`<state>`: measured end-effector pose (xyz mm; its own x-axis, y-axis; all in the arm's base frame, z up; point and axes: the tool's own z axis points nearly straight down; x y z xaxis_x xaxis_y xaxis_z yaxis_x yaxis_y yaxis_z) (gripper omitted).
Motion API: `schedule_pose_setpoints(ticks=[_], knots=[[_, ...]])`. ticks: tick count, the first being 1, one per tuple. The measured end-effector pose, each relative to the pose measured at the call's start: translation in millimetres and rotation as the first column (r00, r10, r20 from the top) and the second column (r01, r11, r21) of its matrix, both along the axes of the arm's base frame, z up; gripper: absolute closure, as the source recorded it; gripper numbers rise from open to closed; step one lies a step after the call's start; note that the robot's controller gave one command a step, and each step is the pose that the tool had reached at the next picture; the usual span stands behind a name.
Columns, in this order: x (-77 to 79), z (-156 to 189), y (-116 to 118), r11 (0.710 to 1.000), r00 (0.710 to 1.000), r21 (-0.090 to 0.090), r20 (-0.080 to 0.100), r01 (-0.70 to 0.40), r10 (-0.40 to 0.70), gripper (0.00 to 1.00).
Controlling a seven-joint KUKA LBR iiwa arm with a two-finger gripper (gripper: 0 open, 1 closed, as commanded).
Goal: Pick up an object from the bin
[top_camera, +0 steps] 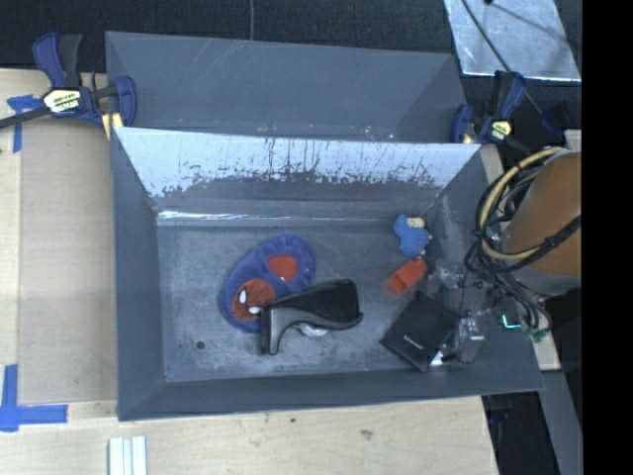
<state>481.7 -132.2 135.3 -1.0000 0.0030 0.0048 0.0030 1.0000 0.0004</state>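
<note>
Gripper (463, 336) is low in the bin (297, 382), in the near corner on the arm's side, hard against the side wall slope. Spread or pressed together: cannot tell, since the wrist hardware and cables cover the tip. Nothing seen held.

Nearest thing is the flat black box (415, 332). It lies just beside the gripper on the side toward the bin's middle, touching or nearly so; the contact itself is hidden. The box sits flat on the floor, turned slantwise to the walls, one corner toward the gripper and one toward the near wall. Its long axis looks to run diagonally, from the near wall up toward the arm's side, but that is not certain. My guess is that this is the likely pick, and that the move would be a short shift toward the bin's middle with the jaws turned to meet the slant.

Others:
- Orange piece (404, 278): just beyond the box's far edge, up and away from the gripper, close enough to get bumped.
- Blue piece (409, 231): further the same way, near the back wall.
- Black shoe (312, 310): well apart, across the floor toward the middle, lying on its side.
- Blue-red toy (265, 277): partly under the shoe and past it, furthest from the gripper.

What's in the way is mostly the side wall, which leaves little room on the arm's side of the box.
</note>
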Motion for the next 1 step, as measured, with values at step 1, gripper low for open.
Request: schedule_pose_setpoints(ticks=[1], knots=[[33.3, -64.6, 12.4, 0.999, 0.999, -0.003, 0.016, 0.034, -0.034, 0.0]])
